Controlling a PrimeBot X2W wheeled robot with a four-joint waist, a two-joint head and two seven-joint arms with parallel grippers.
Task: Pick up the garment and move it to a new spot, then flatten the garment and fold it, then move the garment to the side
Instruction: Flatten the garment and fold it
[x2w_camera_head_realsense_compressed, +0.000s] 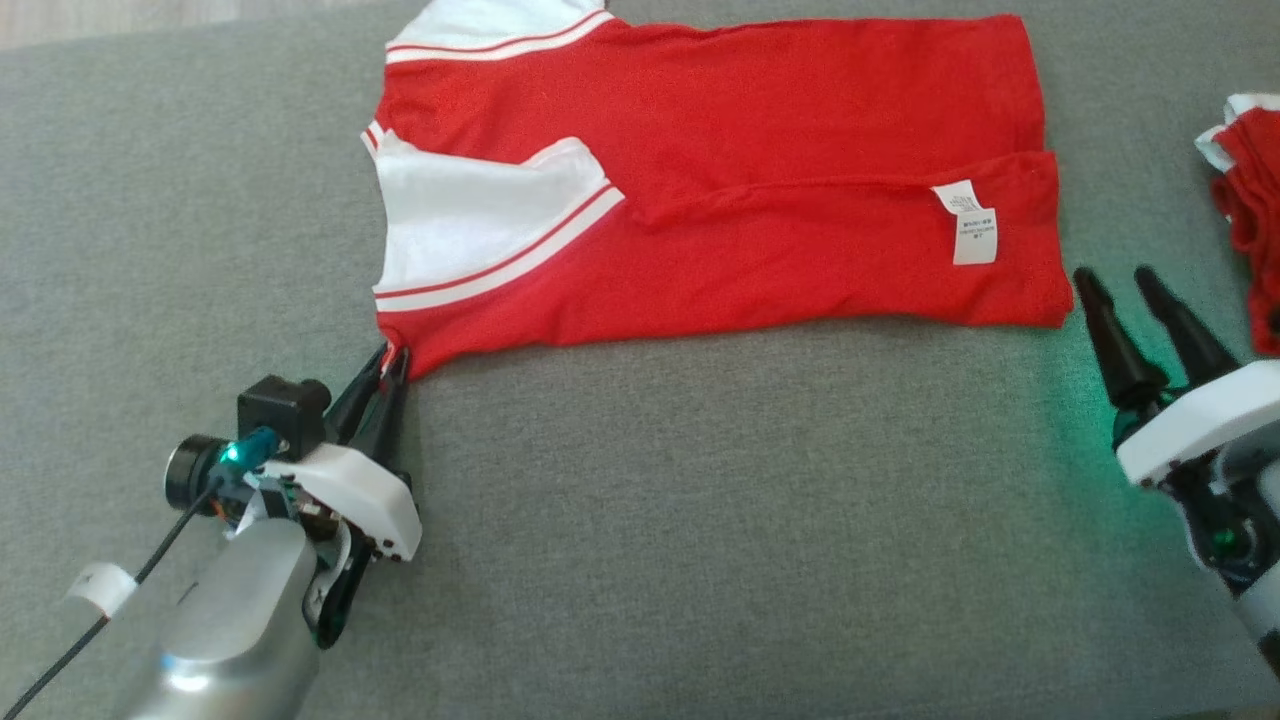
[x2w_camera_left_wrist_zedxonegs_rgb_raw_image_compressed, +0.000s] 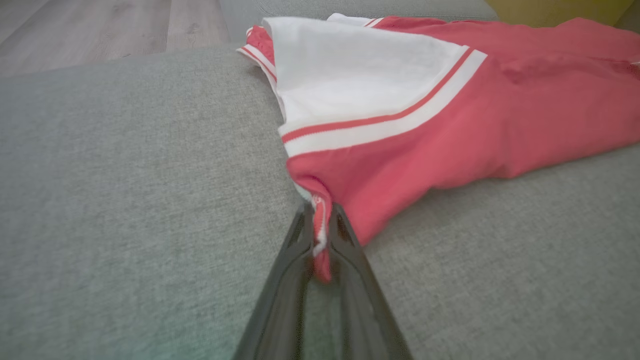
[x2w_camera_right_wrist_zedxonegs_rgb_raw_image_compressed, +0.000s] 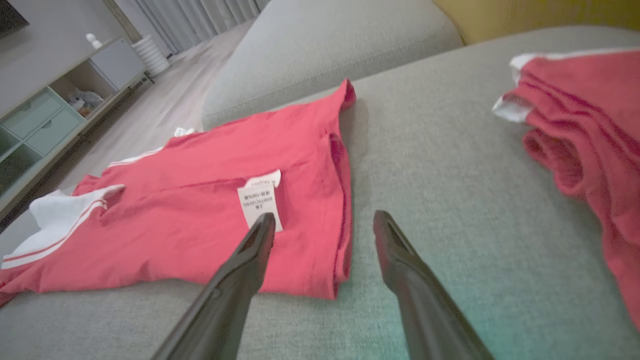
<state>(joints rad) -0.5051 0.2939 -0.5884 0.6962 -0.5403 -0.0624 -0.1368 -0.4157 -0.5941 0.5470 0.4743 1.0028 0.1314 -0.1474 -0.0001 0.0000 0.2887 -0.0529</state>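
The garment lies spread on the grey sofa cushion. It fills the head view from 11 to 2 o'clock, with the collar end toward 9 and the hem and care label toward 3. The left jaws, at 8 o'clock, are clenched on its near-left corner, and the left wrist view shows a bunched fold of red cloth between them. The right jaws stand released and empty at 4 o'clock, just beside the near-right hem corner without touching it.

The step looks like taking both near corners for a fold. To do it well, the right jaws should slide toward 9 o'clock, low along the cushion, and bite every layer of the hem corner before either arm lifts. Both arms should then rise together, keeping the near edge taut and staying clear of the second red garment at 3 o'clock.
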